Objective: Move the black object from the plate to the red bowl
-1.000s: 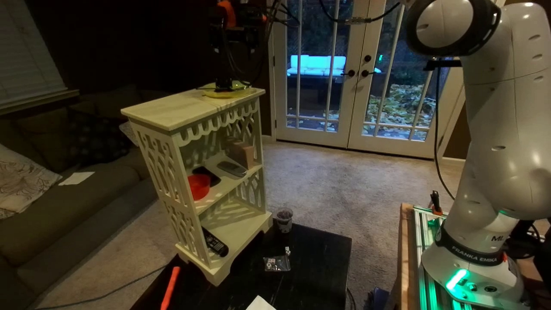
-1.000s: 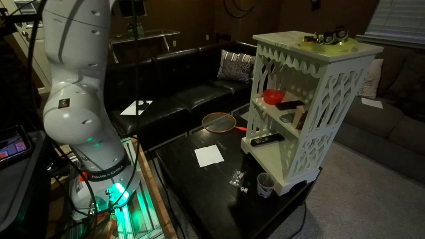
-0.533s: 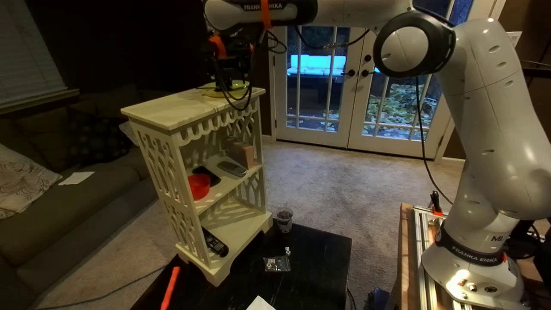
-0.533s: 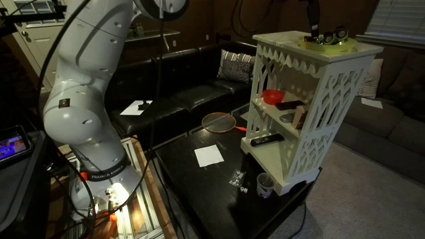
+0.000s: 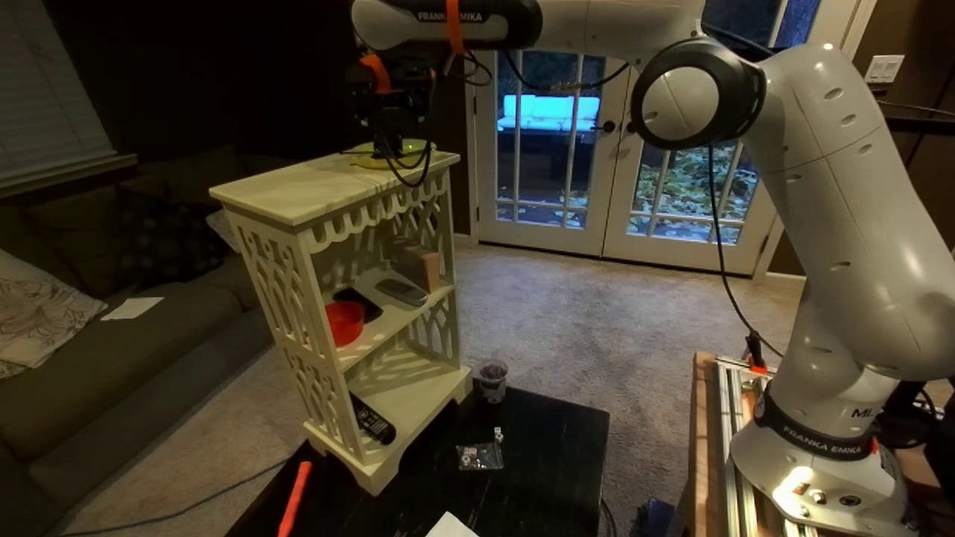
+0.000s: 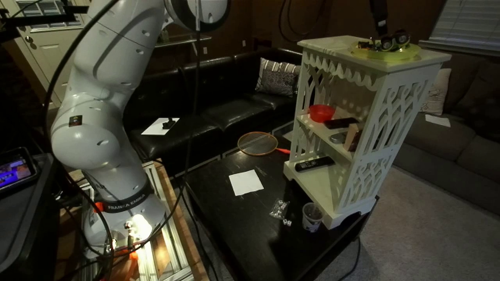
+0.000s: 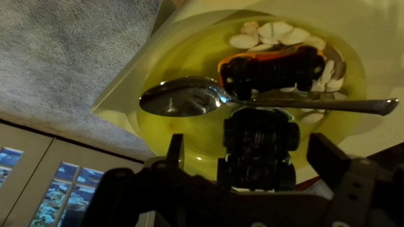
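Observation:
The plate (image 7: 195,135) is yellow-green and stands on top of the white shelf unit; it also shows in both exterior views (image 5: 365,161) (image 6: 390,56). The black object (image 7: 260,142), apparently an upturned toy vehicle with thick wheels, lies on it; its wheels show in an exterior view (image 6: 400,38). My gripper (image 7: 247,146) is open. Its fingers (image 7: 325,154) stand apart on either side of the black object, with a gap on each side. In an exterior view the gripper (image 5: 389,149) is low over the plate. The red bowl (image 5: 347,324) (image 6: 321,113) sits on the middle shelf.
A spoon (image 7: 180,96) lies across the plate beside an orange-and-black toy car (image 7: 271,71) and pale flakes (image 7: 293,36). The middle shelf also holds a dark flat object (image 6: 340,123) and a brown box (image 6: 352,137). The shelf top (image 6: 332,45) overhangs the bowl. A cup (image 6: 312,217) stands below.
The arm has come down. A dark finger now shows over the plate, shifting right towards the wheeled toy in an exterior view. The base light went from green to white. The bowl has not moved.

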You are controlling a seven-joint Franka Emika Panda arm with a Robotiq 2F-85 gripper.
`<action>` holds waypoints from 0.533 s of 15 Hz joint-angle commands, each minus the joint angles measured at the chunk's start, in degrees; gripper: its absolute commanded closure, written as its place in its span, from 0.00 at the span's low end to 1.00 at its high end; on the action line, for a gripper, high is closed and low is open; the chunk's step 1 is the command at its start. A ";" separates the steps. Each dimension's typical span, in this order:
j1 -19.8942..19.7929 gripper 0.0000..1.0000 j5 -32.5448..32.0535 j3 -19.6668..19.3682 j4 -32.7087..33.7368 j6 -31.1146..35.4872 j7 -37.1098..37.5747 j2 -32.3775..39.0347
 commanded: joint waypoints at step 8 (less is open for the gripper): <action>0.66 0.07 -2.87 -1.08 7.02 4.07 -2.63 7.31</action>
